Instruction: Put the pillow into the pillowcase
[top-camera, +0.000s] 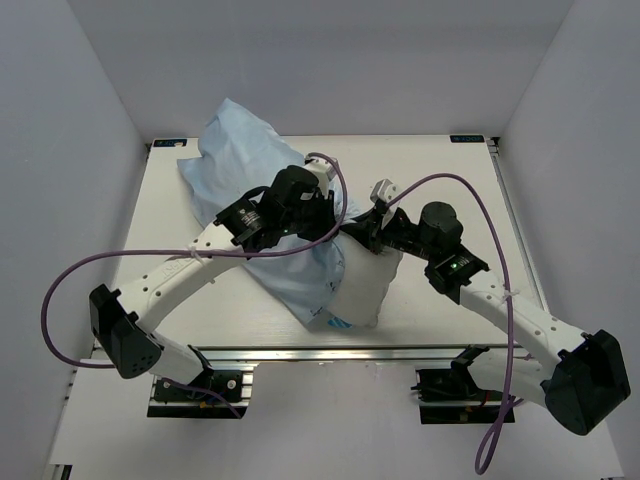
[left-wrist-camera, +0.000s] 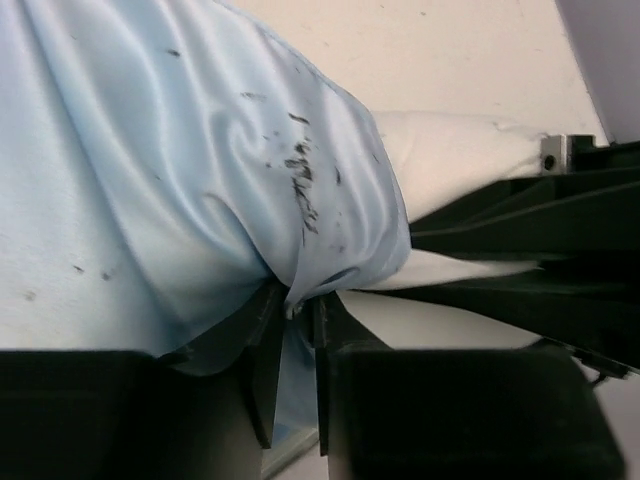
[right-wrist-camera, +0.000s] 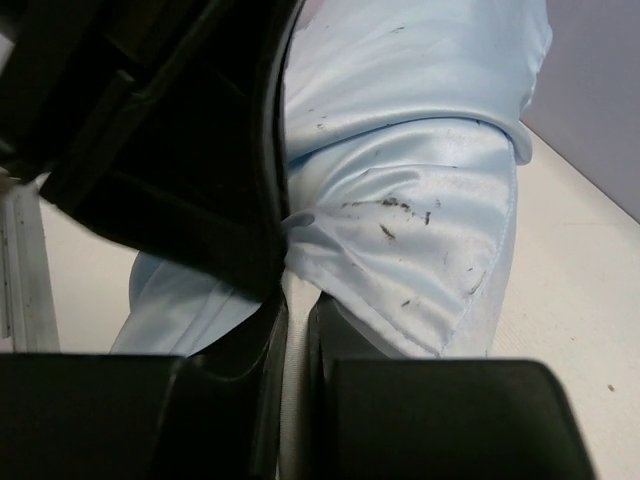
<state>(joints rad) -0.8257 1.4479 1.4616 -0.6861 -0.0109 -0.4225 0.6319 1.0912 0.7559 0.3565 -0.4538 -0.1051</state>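
The left gripper (left-wrist-camera: 297, 305) is clenched on a pinch of the pillowcase (left-wrist-camera: 150, 180), with a fold of the light-blue cloth drawn tight between its nearly closed jaws. Small dark specks (left-wrist-camera: 300, 185) dot the cloth just above the pinch. Right beside it, the right gripper (right-wrist-camera: 295, 312) is clamped on pale white cloth that looks like an edge of the pillow (left-wrist-camera: 455, 150), and the seamed hem of the blue cloth drapes just above its jaws. The two grippers meet almost tip to tip near the middle of the worktop (top-camera: 450, 170). They are so close that the black body of the left arm (right-wrist-camera: 150, 140) blocks much of the right wrist view. From above, the pillowcase lies bunched from the far left of the worktop toward the middle, partly hidden under the left arm. The pillow's plump white end shows bare on the near side, against the blue cloth. How much of it is inside cannot be told. Purple cables (top-camera: 60, 290) loop off both arms, and a metal rail (top-camera: 320, 353) runs along the near edge.
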